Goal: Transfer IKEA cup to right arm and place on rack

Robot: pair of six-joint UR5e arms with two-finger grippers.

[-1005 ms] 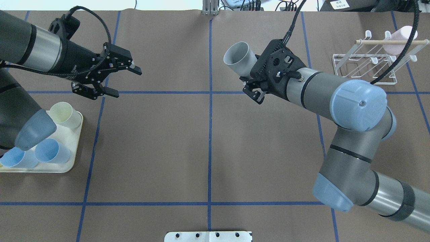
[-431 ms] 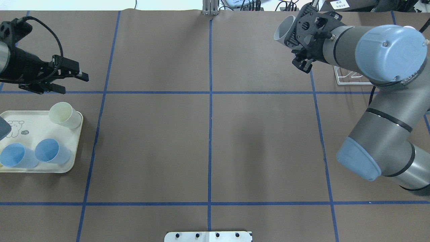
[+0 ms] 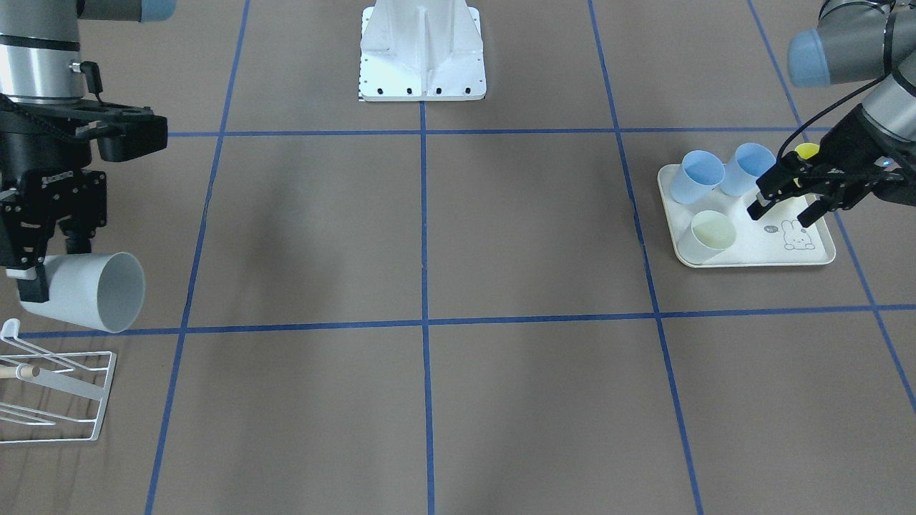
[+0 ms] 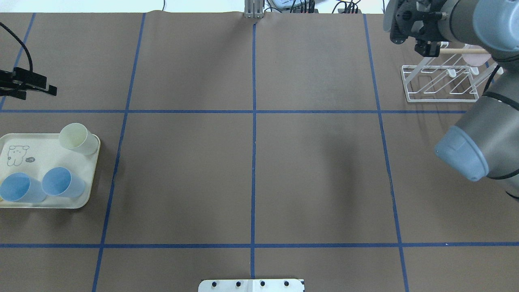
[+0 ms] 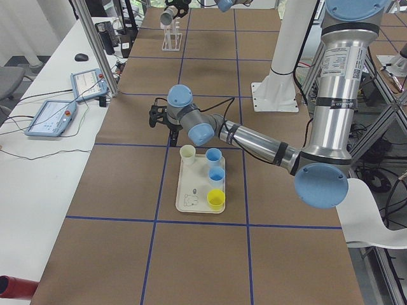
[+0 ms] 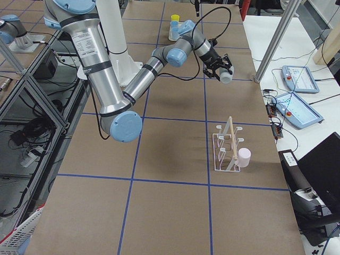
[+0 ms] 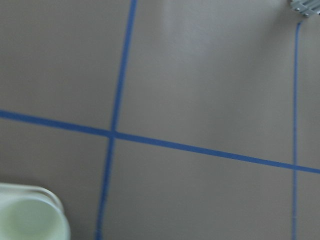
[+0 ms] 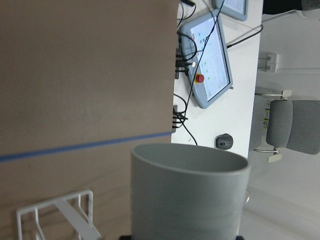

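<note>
My right gripper (image 3: 39, 282) is shut on the pale grey IKEA cup (image 3: 89, 292) and holds it on its side, mouth toward the table's middle, in the air just beside the white wire rack (image 3: 61, 390). The overhead view shows the right gripper (image 4: 409, 26) at the table's far right corner, over the rack's (image 4: 442, 83) far left end, with only a sliver of the cup (image 4: 387, 18) showing. The right wrist view shows the cup (image 8: 190, 195) filling the bottom and a rack corner (image 8: 55, 220). My left gripper (image 3: 786, 209) is open and empty above the tray.
A pink cup (image 4: 478, 59) hangs on the rack by its wooden dowel (image 4: 462, 51). The cream rabbit-print tray (image 4: 44, 152) at the left holds a cream cup (image 4: 77, 138), two blue cups (image 4: 61, 182) and a yellow cup (image 3: 807, 151). A white base plate (image 4: 251, 285) is at the near edge.
My right arm has swung right and toward the far edge, carrying the grey cup from near the centre line to the rack. My left arm has drawn back left, open, toward the tray.
</note>
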